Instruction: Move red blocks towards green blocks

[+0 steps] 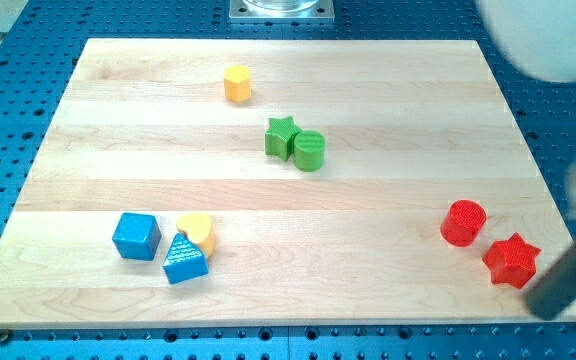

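Note:
A red cylinder (463,222) and a red star (511,260) sit near the board's lower right corner, close together. A green star (281,137) and a green cylinder (309,151) touch each other above the board's middle. My dark rod comes in from the view's right edge, blurred. My tip (550,303) is just right of and below the red star, at the board's lower right edge, close to the star; I cannot tell if it touches.
A yellow hexagonal block (237,83) sits near the top centre. At the lower left, a blue cube (135,236), a blue triangular block (184,260) and a yellow heart-shaped block (197,231) cluster together. The wooden board (388,270) lies on a blue perforated table.

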Controlling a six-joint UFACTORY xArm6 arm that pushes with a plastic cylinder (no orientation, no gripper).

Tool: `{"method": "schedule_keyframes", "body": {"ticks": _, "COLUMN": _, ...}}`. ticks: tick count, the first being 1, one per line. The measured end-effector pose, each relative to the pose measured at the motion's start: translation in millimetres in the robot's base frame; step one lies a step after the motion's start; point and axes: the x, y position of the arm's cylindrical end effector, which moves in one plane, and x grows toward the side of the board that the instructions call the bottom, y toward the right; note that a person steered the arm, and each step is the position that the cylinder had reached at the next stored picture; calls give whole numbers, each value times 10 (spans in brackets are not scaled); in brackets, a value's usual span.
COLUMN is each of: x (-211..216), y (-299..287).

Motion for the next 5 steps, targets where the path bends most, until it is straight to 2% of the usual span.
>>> {"method": "schedule_keyframes", "body": {"ticks": 1, "x": -83, "y": -95}}
{"method": "schedule_keyframes", "body": {"ticks": 2, "x": -278, "y": -432}}
{"method": "schedule_keyframes", "body": {"ticks": 4, "x": -953, "y": -658}}
{"method": "schedule_keyframes", "body": {"ticks": 5, "x": -1262, "y": -1056}}
